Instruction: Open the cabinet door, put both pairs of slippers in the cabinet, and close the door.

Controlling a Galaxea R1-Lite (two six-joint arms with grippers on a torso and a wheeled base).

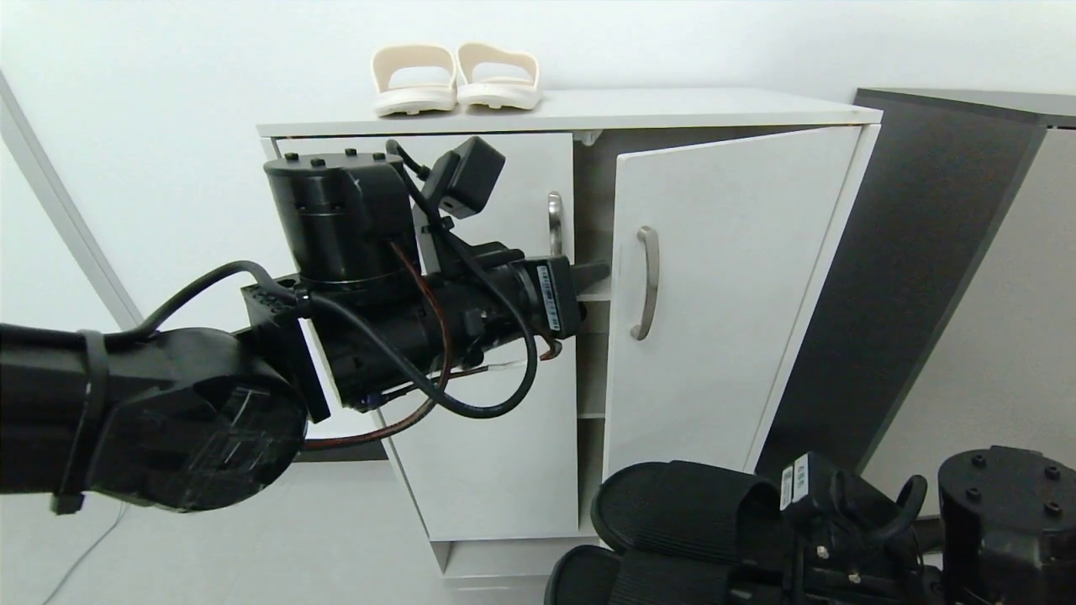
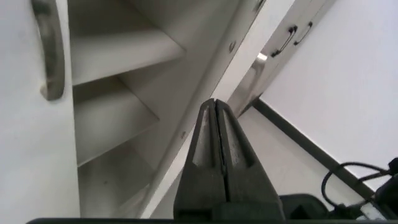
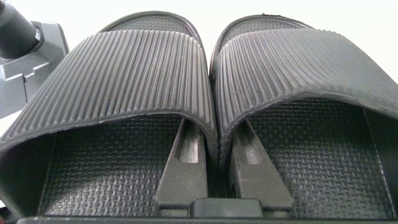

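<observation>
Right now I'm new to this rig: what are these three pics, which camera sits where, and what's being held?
It is a two-armed robot on wheels, with a pincer-like gripper at the end of each arm.

The big picture comes from a camera on its head, looking forward and down. The other two come from cameras on its left and right wrists, each looking along its own gripper.

In front stands a white cabinet. Its right door is ajar and the other door is shut. A pair of cream slippers sits on top.

The left gripper is shut and empty, at the gap between the doors, with the shelves inside in view.

The right gripper is low, near the robot. It holds the black slippers as a pair, with one finger in each, pinching their inner walls together.
</observation>
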